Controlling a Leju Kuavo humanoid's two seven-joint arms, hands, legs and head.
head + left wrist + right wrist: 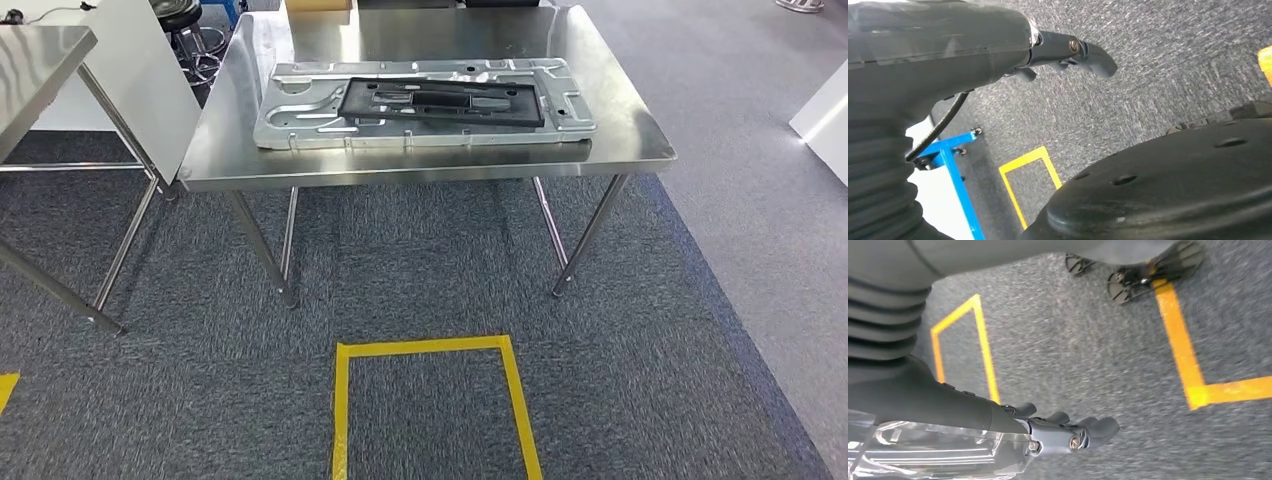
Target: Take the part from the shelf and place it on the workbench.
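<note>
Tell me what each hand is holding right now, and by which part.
Nothing is held. The left hand and right hand hang over the carpet with nothing in their fingers. The black part lies on the workbench.

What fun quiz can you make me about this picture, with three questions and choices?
1. Where is the black part?
A. on the floor
B. on the silver metal panel on the workbench
C. in a robot hand

2. What colour is the tape square on the carpet?
A. yellow
B. red
C. green

3. What is the left robot hand doing?
A. holding the black part
B. pressing on the table
C. holding nothing, above the carpet

Answers:
1 B, the head view shows the dark frame lying on the shiny panel on the table.
2 A, its lines are bright yellow.
3 C, the left wrist view shows its fingers with only grey carpet behind them.
</note>
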